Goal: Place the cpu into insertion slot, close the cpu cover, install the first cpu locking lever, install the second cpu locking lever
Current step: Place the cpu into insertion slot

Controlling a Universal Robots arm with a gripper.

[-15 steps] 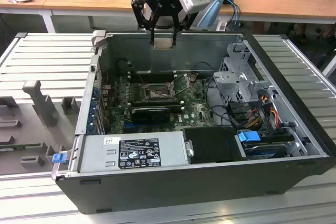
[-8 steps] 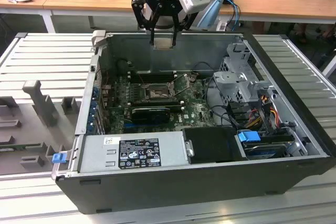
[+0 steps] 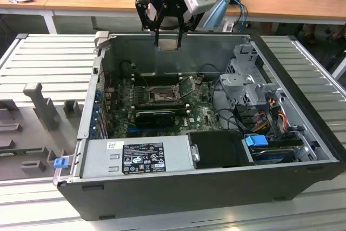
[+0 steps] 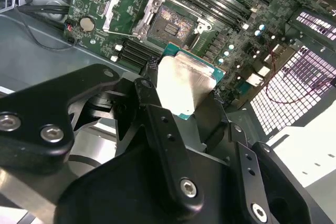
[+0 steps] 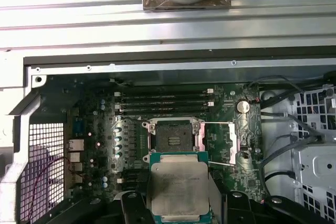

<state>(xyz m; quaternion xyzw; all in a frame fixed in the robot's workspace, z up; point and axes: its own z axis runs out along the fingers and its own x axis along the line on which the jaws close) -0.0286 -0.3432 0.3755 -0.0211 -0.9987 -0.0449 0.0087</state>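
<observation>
My gripper (image 3: 168, 40) hangs over the back wall of the open computer case, shut on the cpu (image 3: 169, 44), a pale silver square chip with a green edge. In both wrist views the cpu (image 5: 178, 187) (image 4: 184, 85) sits flat between the black fingers (image 4: 152, 103). The insertion slot (image 5: 172, 137) (image 4: 168, 22) (image 3: 162, 97) lies bare and dark on the green board, below and ahead of the chip. The cpu cover (image 5: 231, 148) (image 4: 113, 9) is swung open to one side of the slot. Thin wire levers (image 5: 218, 124) stand raised beside it.
Long black memory slots (image 5: 163, 100) run just beyond the slot. A black expansion card (image 3: 157, 116), the grey power supply (image 3: 138, 158) and a drive cage with cables (image 3: 248, 79) crowd the case. Grey fixtures (image 3: 40, 104) stand on the ribbed table at the exterior view's left.
</observation>
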